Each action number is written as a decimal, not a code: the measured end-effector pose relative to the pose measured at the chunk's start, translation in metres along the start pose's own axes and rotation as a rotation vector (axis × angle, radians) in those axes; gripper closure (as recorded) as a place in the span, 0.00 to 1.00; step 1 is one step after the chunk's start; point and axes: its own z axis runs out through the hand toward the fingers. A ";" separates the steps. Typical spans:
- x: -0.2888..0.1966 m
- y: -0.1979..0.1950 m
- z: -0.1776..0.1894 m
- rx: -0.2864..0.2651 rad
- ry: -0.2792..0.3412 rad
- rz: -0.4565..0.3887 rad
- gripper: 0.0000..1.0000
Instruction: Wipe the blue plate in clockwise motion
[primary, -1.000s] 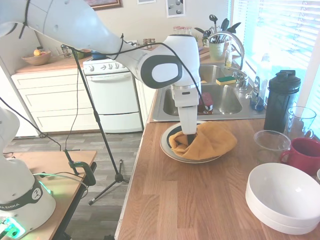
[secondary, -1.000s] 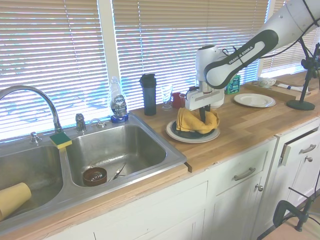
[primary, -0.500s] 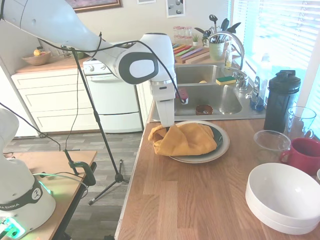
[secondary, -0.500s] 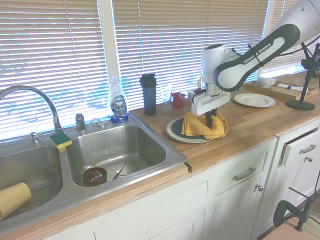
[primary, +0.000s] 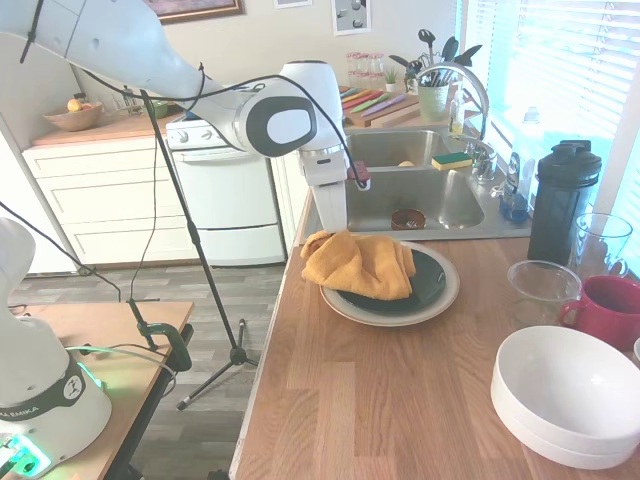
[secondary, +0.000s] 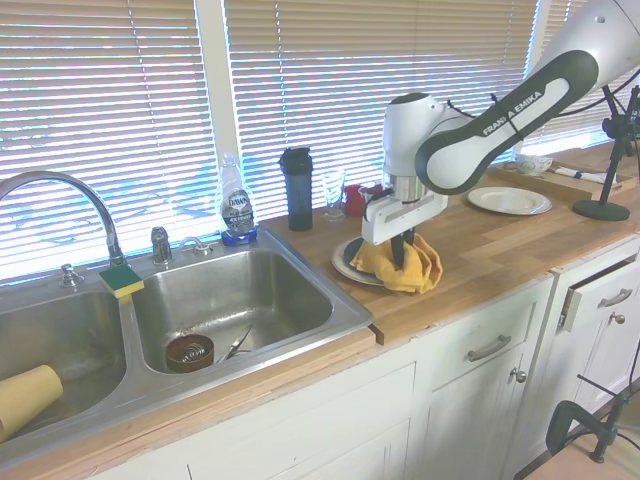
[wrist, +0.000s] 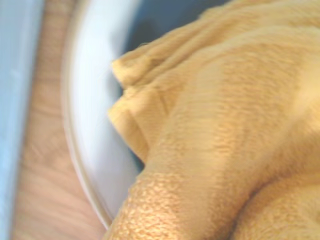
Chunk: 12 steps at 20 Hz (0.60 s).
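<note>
Wooden bench (primary: 400, 400) beside the sink carries the blue plate (primary: 425, 283) on a cream plate (primary: 440, 305); the tool (primary: 335, 236), clamped on the yellow cloth (primary: 360, 265), has dragged it toward the front edge, baring more blue.

Legible text:

1. "FRANKA EMIKA", white capital letters on the dark band of the arm link (secondary: 510, 103), second exterior view, running lengthwise and slanting upward.
2. "EMIKA", preceded by cut-off letters, on the dark band of the white robot base (primary: 35, 405) at the lower left of the first exterior view.
3. Label on the clear dish soap bottle (secondary: 235, 212) behind the sink: brand word appears to read "Dawn", too small to confirm.

No other print, number or sign can be read; the wrist view shows none.
</note>
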 end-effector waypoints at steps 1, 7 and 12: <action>0.002 -0.006 0.001 0.004 0.001 0.003 1.00; 0.031 -0.033 0.004 0.029 0.011 0.041 1.00; 0.075 -0.039 0.017 0.022 0.022 0.104 1.00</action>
